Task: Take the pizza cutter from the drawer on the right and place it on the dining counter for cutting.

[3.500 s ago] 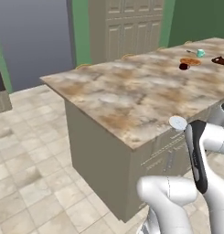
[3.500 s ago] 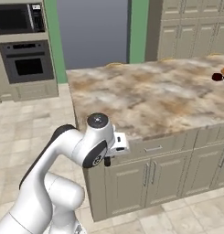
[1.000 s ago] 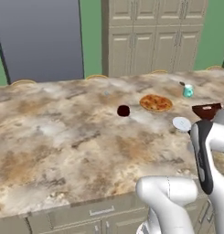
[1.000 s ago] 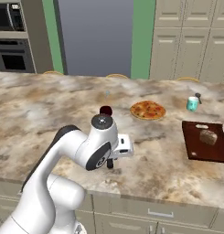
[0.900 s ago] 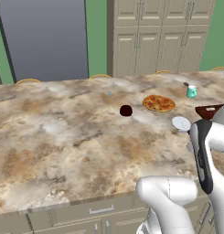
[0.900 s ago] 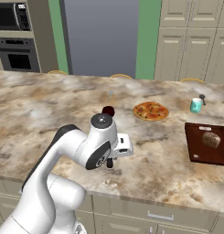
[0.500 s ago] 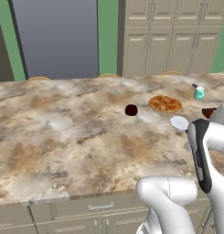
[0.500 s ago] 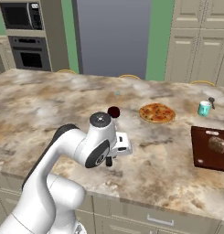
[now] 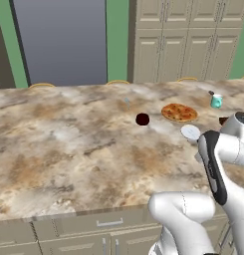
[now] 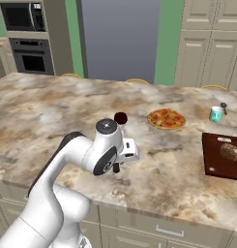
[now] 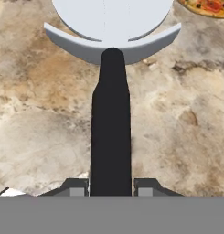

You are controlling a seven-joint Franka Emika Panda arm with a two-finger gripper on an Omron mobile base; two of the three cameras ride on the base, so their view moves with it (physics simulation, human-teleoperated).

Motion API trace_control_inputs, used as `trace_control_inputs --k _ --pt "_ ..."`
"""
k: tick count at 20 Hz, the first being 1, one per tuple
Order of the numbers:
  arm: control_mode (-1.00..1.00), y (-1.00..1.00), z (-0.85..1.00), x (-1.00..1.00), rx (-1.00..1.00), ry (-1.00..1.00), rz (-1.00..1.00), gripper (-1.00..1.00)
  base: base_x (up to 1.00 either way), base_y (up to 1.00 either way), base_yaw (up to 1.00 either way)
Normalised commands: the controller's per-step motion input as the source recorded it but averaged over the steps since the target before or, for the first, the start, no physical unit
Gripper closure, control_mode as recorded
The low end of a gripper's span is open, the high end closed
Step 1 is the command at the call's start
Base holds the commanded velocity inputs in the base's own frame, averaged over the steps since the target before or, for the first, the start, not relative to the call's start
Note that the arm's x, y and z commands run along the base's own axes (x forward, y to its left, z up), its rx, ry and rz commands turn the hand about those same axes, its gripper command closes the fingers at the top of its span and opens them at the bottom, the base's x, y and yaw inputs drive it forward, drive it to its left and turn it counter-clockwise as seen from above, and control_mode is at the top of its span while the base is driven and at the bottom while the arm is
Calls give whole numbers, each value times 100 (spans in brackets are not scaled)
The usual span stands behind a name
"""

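Gripper clenched on the pizza cutter by the handle base, wheel projecting ahead of the fingers, carried above the dining counter for set-down.

No readable text, label, brand or number appears on anything here.

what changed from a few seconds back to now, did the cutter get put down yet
The base drove from the corner round to the long side of the dining counter, so both base views shifted. Nothing was let go: the pincer stays shut on the pizza cutter, above the stone. The pizza lies as before.
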Motion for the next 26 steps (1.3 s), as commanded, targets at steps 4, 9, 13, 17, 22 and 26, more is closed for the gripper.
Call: trace_control_inputs --k 4,9,13,17,22,26 --pt "-100 -21 -26 88 4 1 3 100 0 0 0" --pt "-100 -36 -25 86 7 6 8 100 0 0 0" --pt "-100 -31 -35 89 7 14 11 100 0 0 0" --pt "-100 -8 -49 94 1 19 6 100 0 0 0" --pt "-100 -1 -50 78 0 10 0 100 0 0 0" --pt "-100 -9 -55 43 0 2 0 100 0 0 0"
